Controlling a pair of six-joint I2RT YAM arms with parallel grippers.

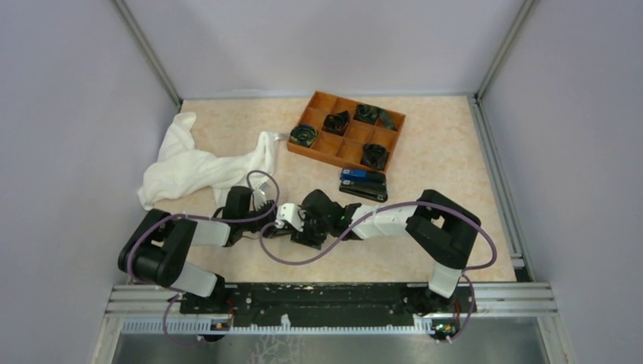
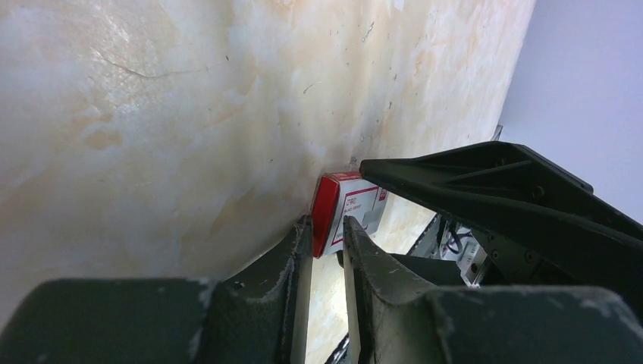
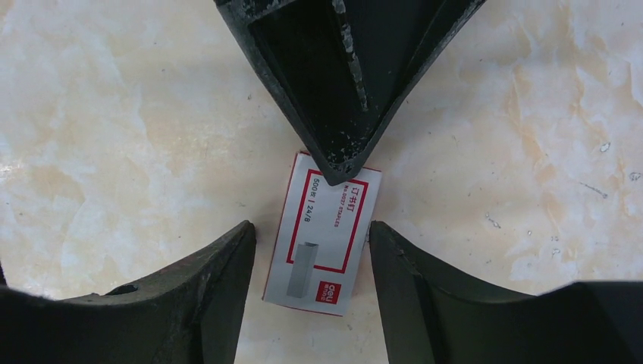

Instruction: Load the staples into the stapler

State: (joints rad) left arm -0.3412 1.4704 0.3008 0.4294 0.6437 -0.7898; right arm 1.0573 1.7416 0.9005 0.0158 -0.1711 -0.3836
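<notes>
The staples' white carton with a red label (image 3: 322, 231) is held in my left gripper. The silver staple block itself is hidden. My right gripper (image 3: 311, 227) is open and straddles the carton, its right finger close to the carton's edge. My left gripper (image 2: 326, 227) is turned on its side, and its fingertips pinch the carton's red end (image 2: 326, 212). Its upper finger (image 3: 341, 76) covers the carton's far end in the right wrist view. In the top view both grippers (image 1: 297, 221) (image 1: 309, 235) meet mid-table and hide the carton. The black stapler (image 1: 364, 192) lies behind them.
A blue-and-black stapler (image 1: 362, 176) lies against the black one. A wooden compartment tray (image 1: 318, 97) holding black coiled items stands at the back. A crumpled white cloth (image 1: 197, 163) lies at the back left. Purple cables loop around both arms.
</notes>
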